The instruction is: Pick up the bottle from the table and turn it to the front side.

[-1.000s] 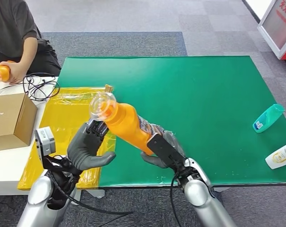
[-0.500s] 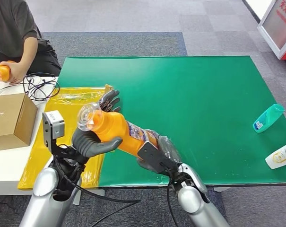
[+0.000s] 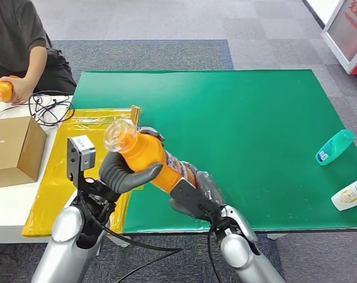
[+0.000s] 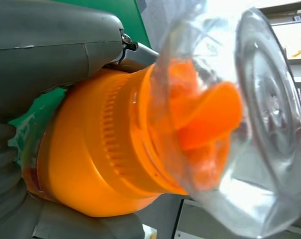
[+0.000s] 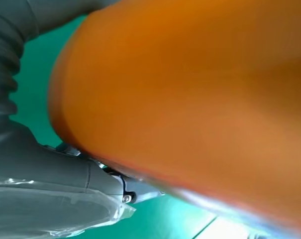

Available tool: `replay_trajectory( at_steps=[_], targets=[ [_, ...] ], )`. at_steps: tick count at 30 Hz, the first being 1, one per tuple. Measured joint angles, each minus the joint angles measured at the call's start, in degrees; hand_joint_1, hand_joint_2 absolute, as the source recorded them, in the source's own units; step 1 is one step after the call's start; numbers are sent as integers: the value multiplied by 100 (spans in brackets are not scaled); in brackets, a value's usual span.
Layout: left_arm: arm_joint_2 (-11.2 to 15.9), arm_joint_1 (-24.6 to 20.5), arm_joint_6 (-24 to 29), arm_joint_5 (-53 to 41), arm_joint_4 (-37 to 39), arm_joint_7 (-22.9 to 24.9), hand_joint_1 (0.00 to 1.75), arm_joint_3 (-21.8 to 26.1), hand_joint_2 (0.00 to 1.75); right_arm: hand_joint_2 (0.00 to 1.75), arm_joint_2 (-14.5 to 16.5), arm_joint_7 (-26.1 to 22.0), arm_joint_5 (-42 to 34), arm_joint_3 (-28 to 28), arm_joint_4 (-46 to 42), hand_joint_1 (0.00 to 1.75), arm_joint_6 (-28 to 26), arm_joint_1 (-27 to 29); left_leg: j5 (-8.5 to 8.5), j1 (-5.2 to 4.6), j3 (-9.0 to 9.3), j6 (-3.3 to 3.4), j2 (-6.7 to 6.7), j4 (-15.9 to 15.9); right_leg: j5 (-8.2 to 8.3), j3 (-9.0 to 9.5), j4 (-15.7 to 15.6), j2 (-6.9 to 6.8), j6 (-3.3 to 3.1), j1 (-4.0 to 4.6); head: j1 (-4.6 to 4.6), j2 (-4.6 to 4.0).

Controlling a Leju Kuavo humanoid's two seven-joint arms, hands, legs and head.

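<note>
As left hand (image 3: 130,171) closed, bottle (image 3: 147,154) tilted higher, right hand (image 3: 199,191) gripping

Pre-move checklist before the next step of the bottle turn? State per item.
1. Left hand grips the orange bottle below its clear cap: ok.
2. Right hand holds the bottle's base end: ok.
3. Bottle lifted off the green mat, tilted cap-up: ok.
4. Label facing front: cannot tell; only part of the print shows in the head view.
5. Clear cap seated over the orange spout: ok in the left wrist view.
6. Teal bottle and white bottle lie far off at the mat's right edge: ok.
</note>
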Motion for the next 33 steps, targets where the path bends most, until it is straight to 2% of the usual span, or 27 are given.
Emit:
replay_trajectory(
  at_steps=[9,16,20,27,33],
  targets=[
    [15,19,-32,170,45,-78,175,-13,175,175,0,-85,-26,44,-48,0,-160,66,0,0,0,0,0,0,0,0,0,0,0,0,-1,0],
    [222,2,101,-540,-326,213,175,65,175,175,-5,-177,-204,14,-307,0,-204,324,1,0,1,-1,0,0,0,-1,0,0,0,1,-1,0],
    [533,-287,-16,-992,-582,533,175,143,175,175,-11,-176,-302,-86,-524,0,-112,464,5,1,1,-7,0,0,3,-1,1,0,-5,2,-1,0],
    [1276,-1087,-386,-1617,-622,951,175,71,175,175,-11,-221,-357,-344,-675,0,-8,650,13,2,2,-9,0,0,10,-2,2,0,-13,5,-1,0],
    [2029,-2134,-1242,-1837,121,1303,175,-610,175,175,-8,-252,-414,-456,-669,0,95,666,20,3,2,-14,2,0,16,-4,4,4,-17,5,0,0]
  ],
)
